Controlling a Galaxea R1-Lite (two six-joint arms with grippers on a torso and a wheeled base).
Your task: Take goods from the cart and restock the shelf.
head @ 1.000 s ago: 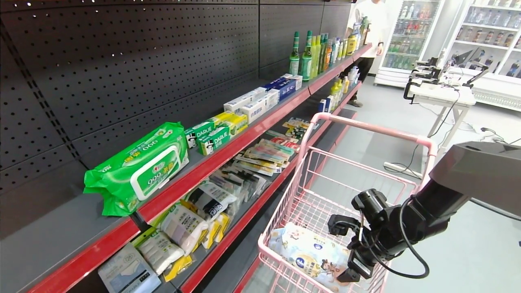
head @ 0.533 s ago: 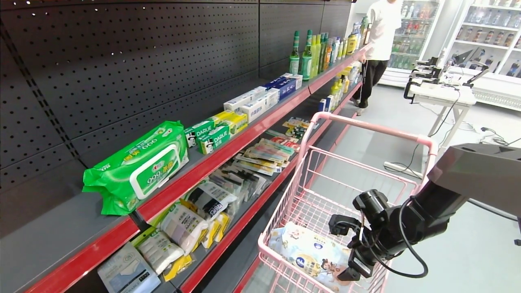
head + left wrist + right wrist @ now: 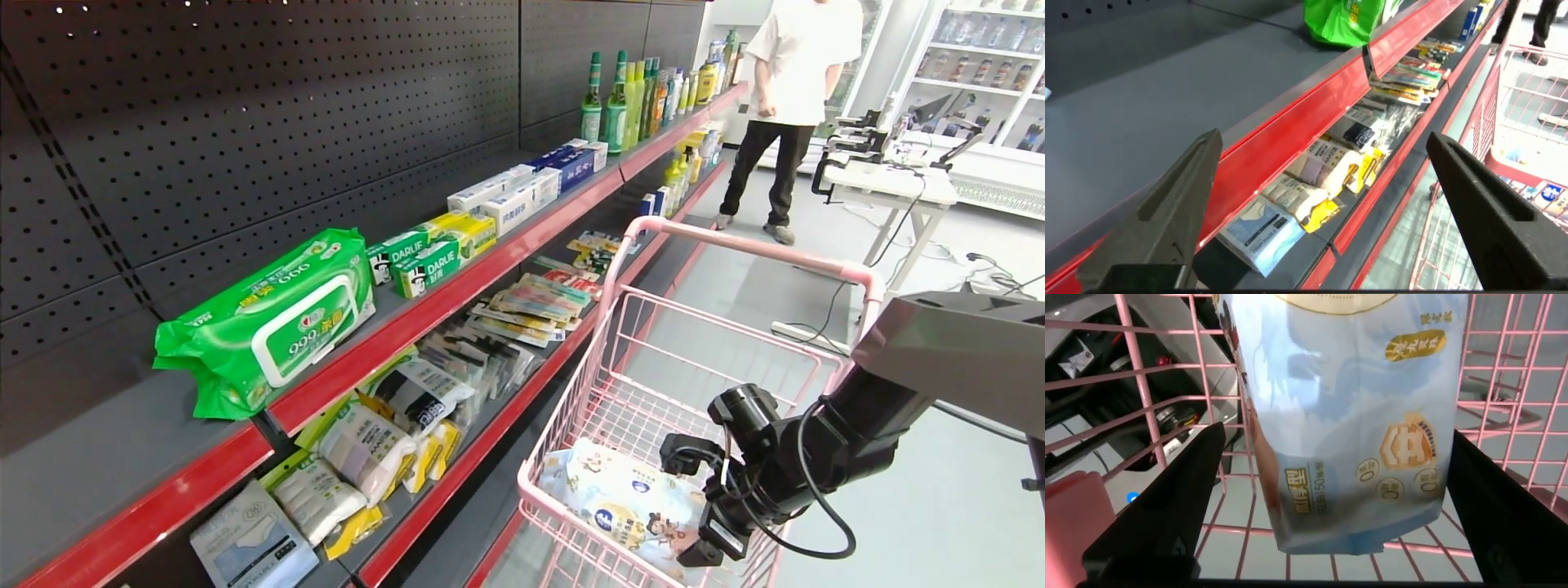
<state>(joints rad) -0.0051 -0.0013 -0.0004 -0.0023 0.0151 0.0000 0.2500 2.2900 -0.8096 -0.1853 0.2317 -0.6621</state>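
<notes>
Found the right gripper (image 3: pixel 1335 433) low inside the pink cart (image 3: pixel 739 253), jaws spread wide to either side of the pale-blue wipes pack (image 3: pixel 629 506) lying on the cart's wire floor, not clamped on it. Found the left gripper (image 3: pixel 1323 137) just off the red-edged shelf (image 3: pixel 457 294), jaws likewise wide apart and empty. Noted a green wipes pack (image 3: pixel 269 327) lying on the upper shelf board, beside toothpaste boxes (image 3: pixel 429 257).

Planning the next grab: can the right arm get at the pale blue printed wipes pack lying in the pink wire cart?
Probably yes. The right gripper hangs open close over the pale blue printed wipes pack inside the pink wire cart, one finger to either side, with the pack between them.
</notes>
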